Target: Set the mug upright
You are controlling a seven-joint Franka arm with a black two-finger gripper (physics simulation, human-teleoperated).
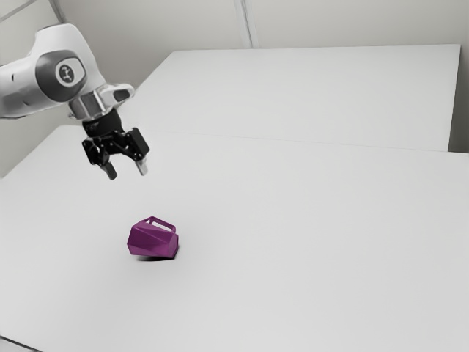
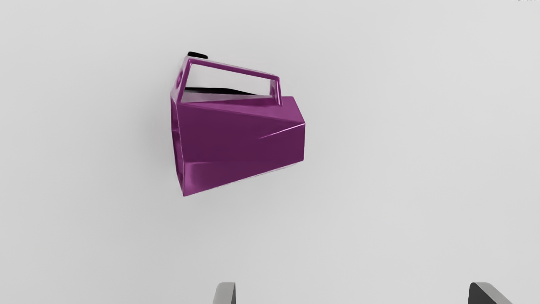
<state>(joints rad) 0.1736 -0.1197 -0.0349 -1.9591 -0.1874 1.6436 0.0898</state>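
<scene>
The pincer [image 1: 127, 174] hangs above a pale table [image 1: 308, 257], its two fingers spread wide with nothing between them, as a purple mug [image 1: 153, 240] lies toppled on the surface below, well apart from the fingertips. In the wrist view, the handle [image 2: 236, 69] juts from the mug's flank, with what appears to be the open mouth [image 2: 176, 139] at the wider end and the base [image 2: 302, 141] at the narrower. The mug is not upright, and the step in hand looks to be the approach ahead of a grasp. The next move calls for the arm [image 1: 64, 72] to bring the open fingers down astride the body or handle, close firmly, then lift and tip the base toward the tabletop. The tapered, faceted walls could let the mug slip or roll if caught off-center.
</scene>
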